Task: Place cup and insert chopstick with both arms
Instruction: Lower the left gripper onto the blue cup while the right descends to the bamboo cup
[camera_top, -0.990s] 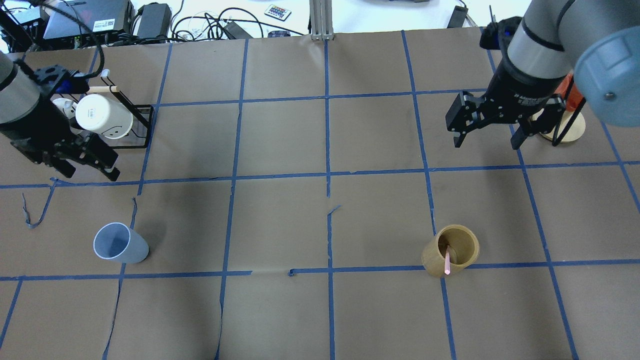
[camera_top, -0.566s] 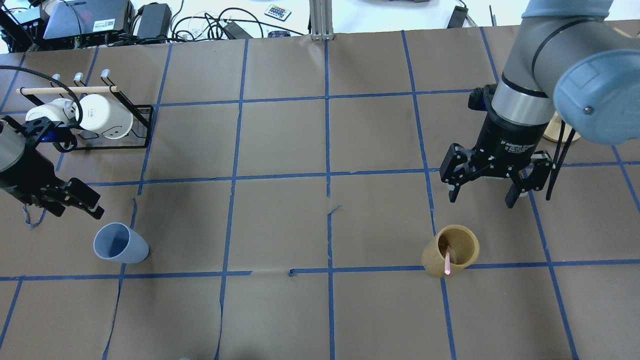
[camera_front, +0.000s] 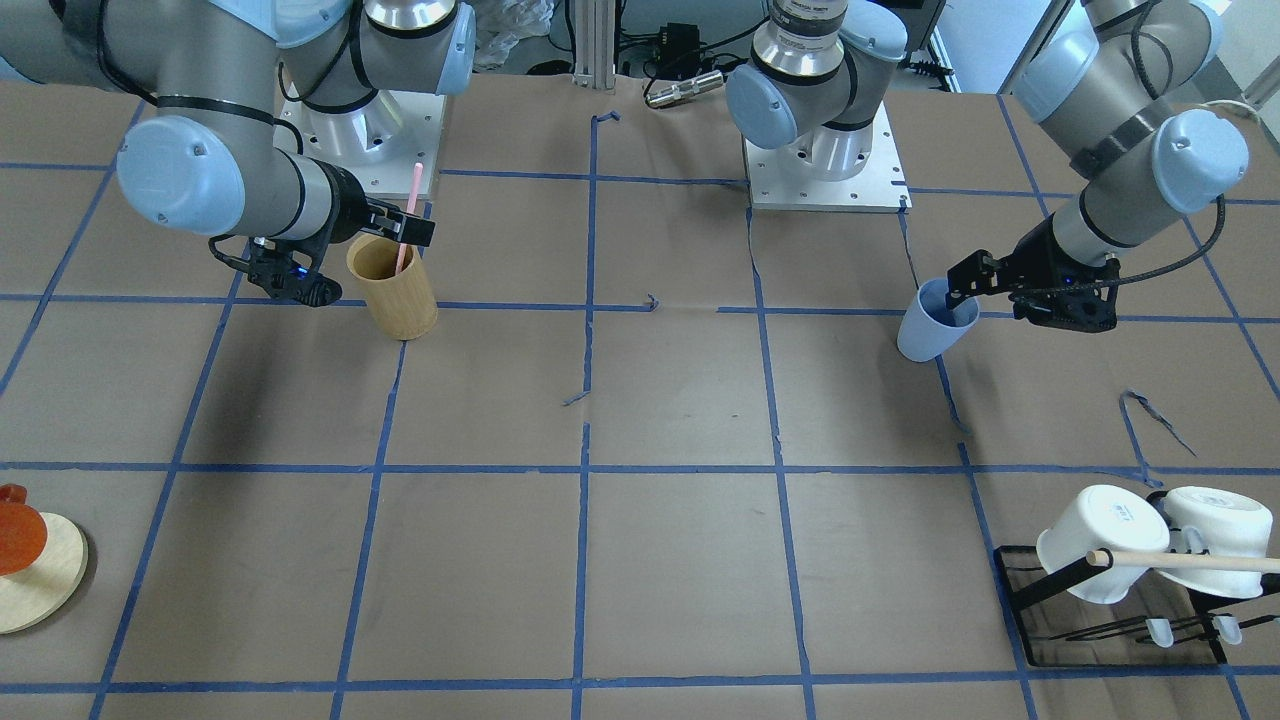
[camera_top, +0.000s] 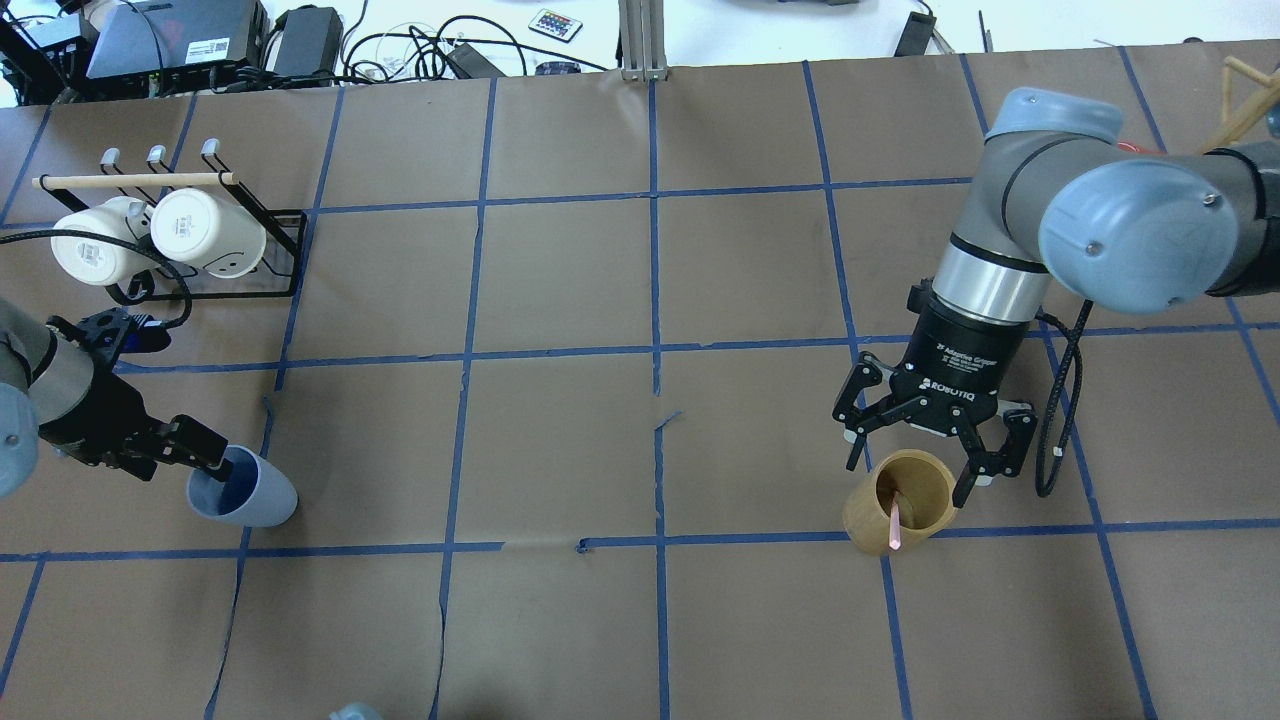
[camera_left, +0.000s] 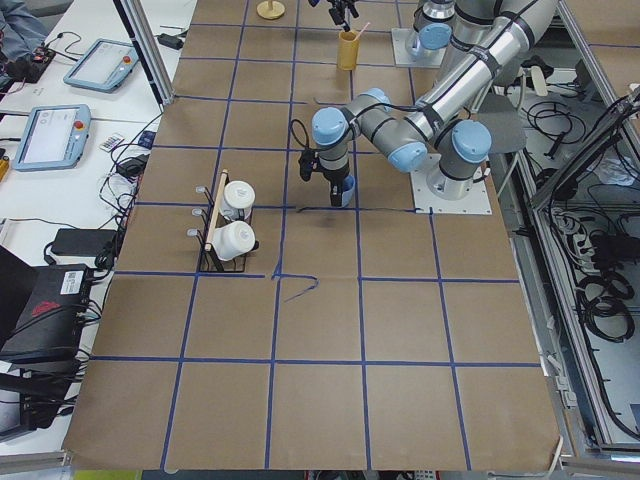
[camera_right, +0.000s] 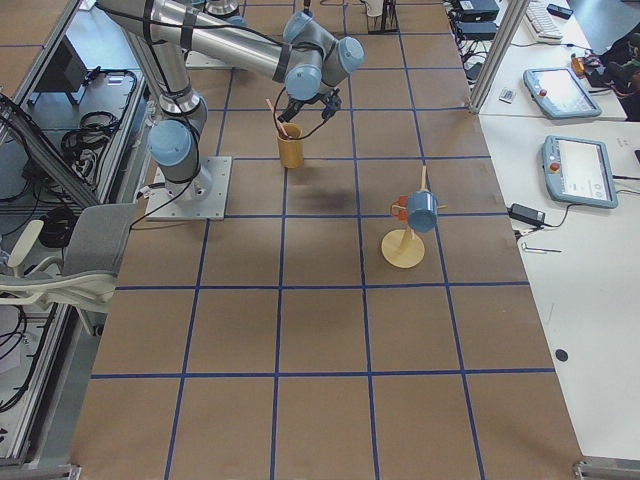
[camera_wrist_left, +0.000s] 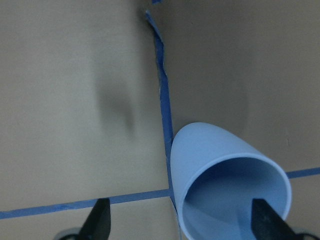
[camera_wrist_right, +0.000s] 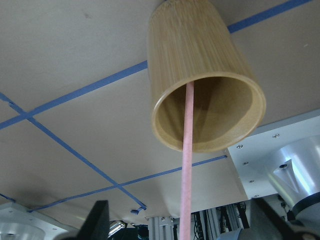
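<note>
Two open grippers hold nothing: the right gripper straddles the chopstick leaning in the wooden holder; well apart from that holder, the left gripper brackets one wall of the blue cup on the counter.

One camera looks down from high behind the grey-silver arms; another faces them across the brown paper-covered surface. Two distant ones look along it from either end. The left wrist camera sits close over the light blue plastic cup, the right over the tan wooden cylinder cup; both cups show overhead too.
</note>
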